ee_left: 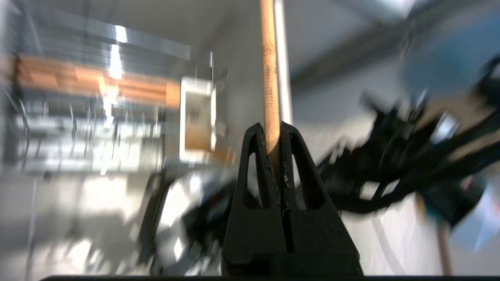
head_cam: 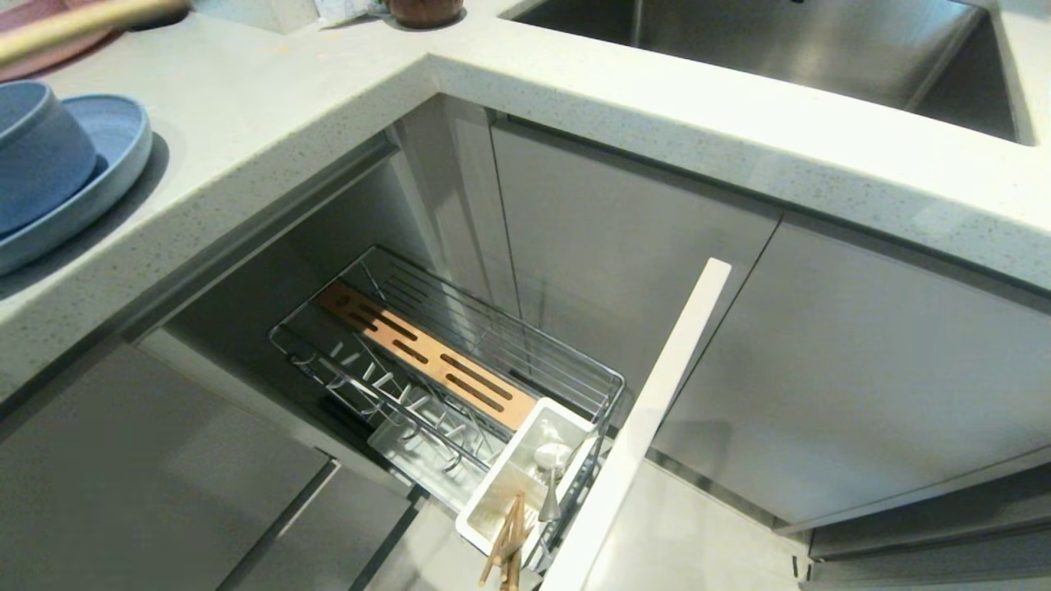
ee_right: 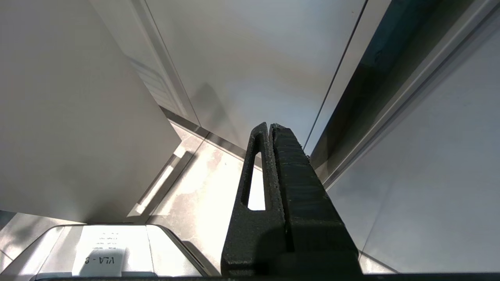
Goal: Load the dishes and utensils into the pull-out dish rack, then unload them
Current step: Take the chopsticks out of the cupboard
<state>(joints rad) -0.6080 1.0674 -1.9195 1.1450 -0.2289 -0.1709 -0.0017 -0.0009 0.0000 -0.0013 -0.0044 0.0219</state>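
My left gripper [ee_left: 269, 127] is shut on a light-wood chopstick [ee_left: 269, 70], which sticks straight out beyond the fingertips. That stick's blurred end shows at the top left over the counter [head_cam: 82, 23]; the gripper itself is outside the head view. The light-blue bowl [head_cam: 37, 152] sits in the light-blue plate [head_cam: 115, 156] on the counter's left. Below, the pull-out dish rack [head_cam: 493, 322] stands pulled out. Its white utensil cup [head_cam: 493, 501] holds wooden chopsticks [head_cam: 509, 538] and a silver spoon [head_cam: 552, 455]. My right gripper [ee_right: 269, 125] hangs shut and empty beside cabinet fronts.
The rack's cabinet front [head_cam: 657, 394] stands edge-on to the right of the cup. A steel sink [head_cam: 764, 41] lies at the back right of the speckled counter [head_cam: 575, 98]. A wooden slotted strip [head_cam: 419, 353] runs along the rack beside upright prongs [head_cam: 386, 394].
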